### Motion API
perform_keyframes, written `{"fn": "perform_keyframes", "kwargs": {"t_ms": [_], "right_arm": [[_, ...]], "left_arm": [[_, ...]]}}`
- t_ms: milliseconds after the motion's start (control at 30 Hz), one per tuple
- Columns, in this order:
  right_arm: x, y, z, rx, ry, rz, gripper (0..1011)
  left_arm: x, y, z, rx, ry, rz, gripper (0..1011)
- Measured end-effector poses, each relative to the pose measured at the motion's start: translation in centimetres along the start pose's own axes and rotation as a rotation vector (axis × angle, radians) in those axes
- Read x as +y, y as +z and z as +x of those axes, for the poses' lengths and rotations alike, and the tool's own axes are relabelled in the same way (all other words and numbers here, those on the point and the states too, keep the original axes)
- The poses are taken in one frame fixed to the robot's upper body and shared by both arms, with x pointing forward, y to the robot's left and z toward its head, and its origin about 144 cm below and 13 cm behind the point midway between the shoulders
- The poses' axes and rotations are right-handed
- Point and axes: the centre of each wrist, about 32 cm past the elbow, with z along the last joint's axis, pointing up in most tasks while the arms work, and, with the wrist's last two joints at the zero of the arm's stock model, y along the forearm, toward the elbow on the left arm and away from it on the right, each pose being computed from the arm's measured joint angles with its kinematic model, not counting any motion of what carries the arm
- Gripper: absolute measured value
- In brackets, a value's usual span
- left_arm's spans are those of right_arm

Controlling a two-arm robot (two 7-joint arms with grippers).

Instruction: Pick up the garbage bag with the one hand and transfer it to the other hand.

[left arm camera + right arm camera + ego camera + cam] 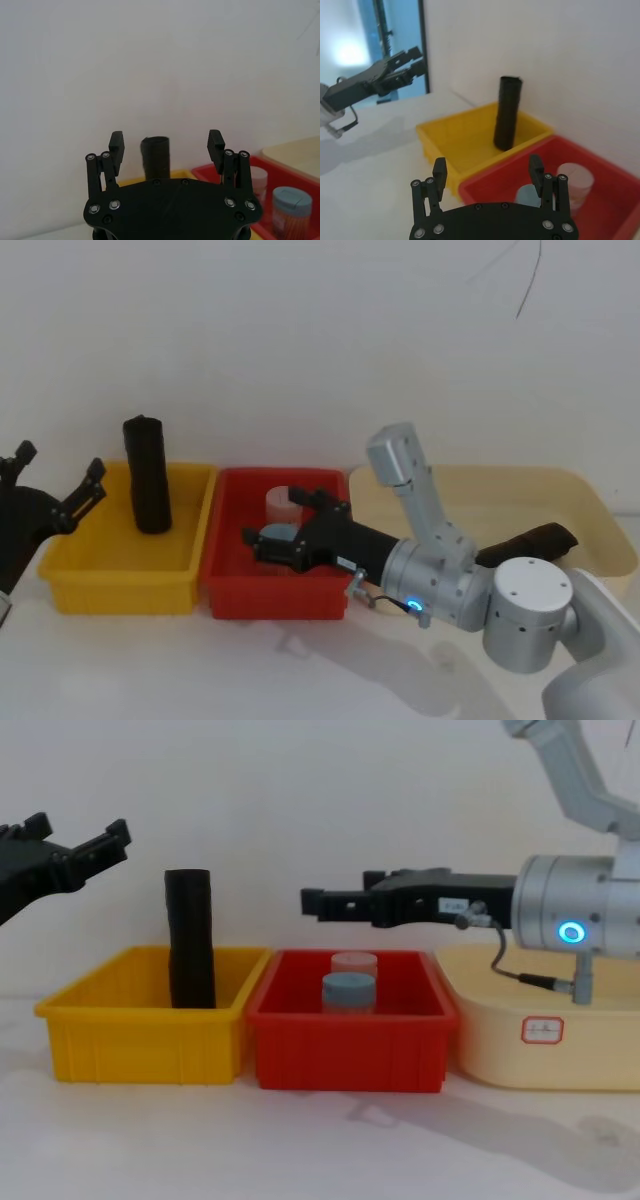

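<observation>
Left gripper (78,830), gaping wide, is facing the garbage bag (190,945) standing upright in the yellow bin (140,1040), nearer than the open right gripper (337,891).

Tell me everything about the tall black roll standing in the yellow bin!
The roll is a tall black cylinder that looks matte and smooth. It stands on end, tilted slightly, in the yellow bin, near the back wall. Its top rises well above the rim. Only the bin touches it, and nothing grips it.
</observation>
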Motion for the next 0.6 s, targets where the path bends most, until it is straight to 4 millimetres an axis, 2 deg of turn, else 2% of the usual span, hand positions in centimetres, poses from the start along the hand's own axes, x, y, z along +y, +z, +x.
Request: {"fn": "perform_keyframes", "kwargs": {"t_ms": [600], "right_arm": [[1.5, 0.2, 0.5, 0.108, 0.037, -0.073, 1000]], "left_arm": [[1.6, -0.1, 0.8, -0.025, 0.057, 0.026, 1001]]}}
